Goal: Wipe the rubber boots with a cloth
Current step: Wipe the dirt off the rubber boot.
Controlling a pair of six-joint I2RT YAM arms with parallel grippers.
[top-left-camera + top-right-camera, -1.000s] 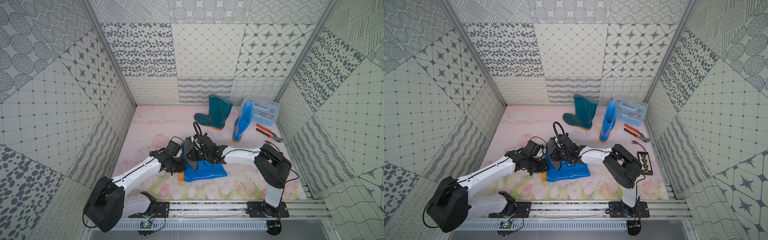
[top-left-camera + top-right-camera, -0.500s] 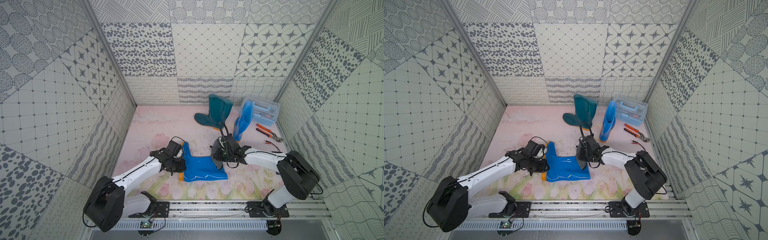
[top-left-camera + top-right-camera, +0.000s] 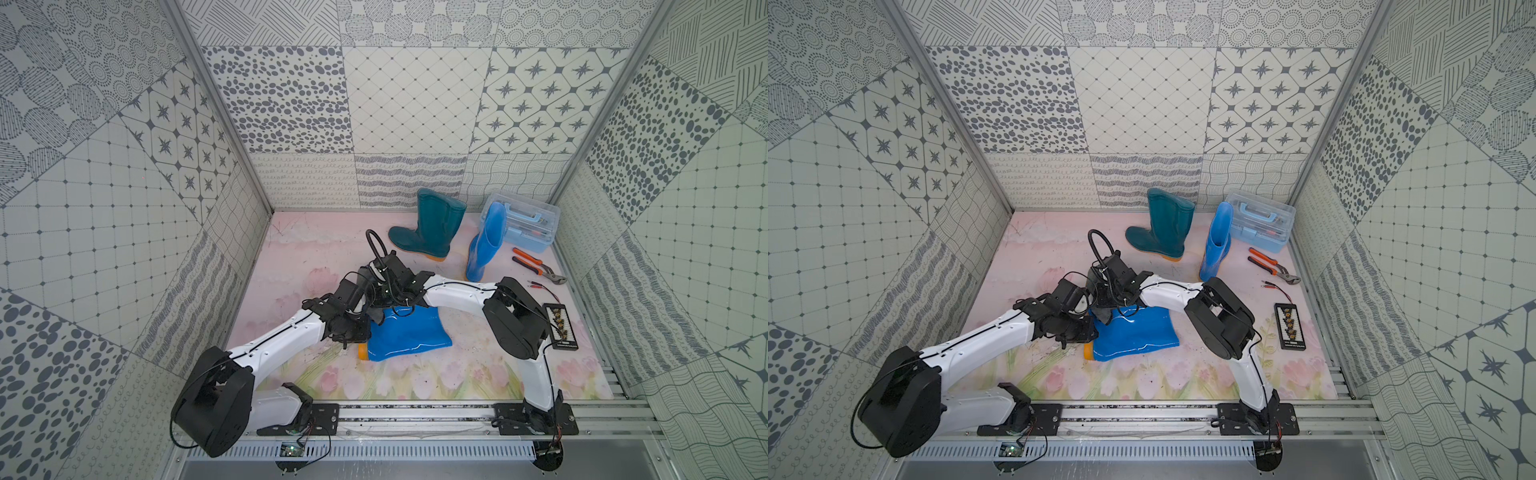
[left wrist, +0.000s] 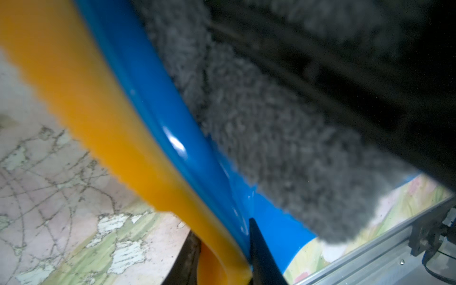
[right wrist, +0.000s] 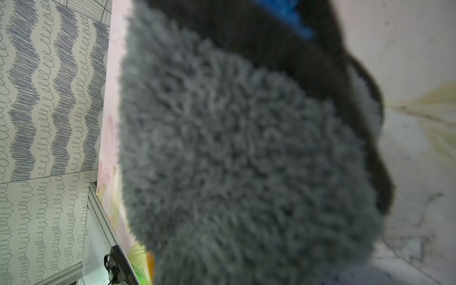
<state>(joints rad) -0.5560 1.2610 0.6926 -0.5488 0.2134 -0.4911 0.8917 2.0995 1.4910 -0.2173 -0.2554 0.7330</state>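
A bright blue rubber boot (image 3: 411, 336) (image 3: 1138, 334) lies on its side near the front of the floor. My left gripper (image 4: 223, 261) is shut on the boot's orange sole (image 4: 103, 118) at the heel end, with one finger on each side of the sole edge. My right gripper (image 3: 380, 307) is shut on the dark grey cloth (image 3: 376, 315) (image 5: 246, 153) and presses it on the boot's foot, right beside my left gripper. The cloth hides the right fingers. A dark teal boot (image 3: 432, 232) and a second blue boot (image 3: 484, 245) stand upright at the back.
A clear blue toolbox (image 3: 519, 226) sits in the back right corner, close behind the standing blue boot. Orange-handled pliers (image 3: 536, 268), red-tipped leads (image 3: 540, 286) and a black connector board (image 3: 561, 328) lie along the right wall. A metal rail (image 3: 415, 415) runs along the front.
My right gripper carried the cloth along the lying boot to its shaft end and has come back to the foot end. The left gripper and the boot have stayed put.
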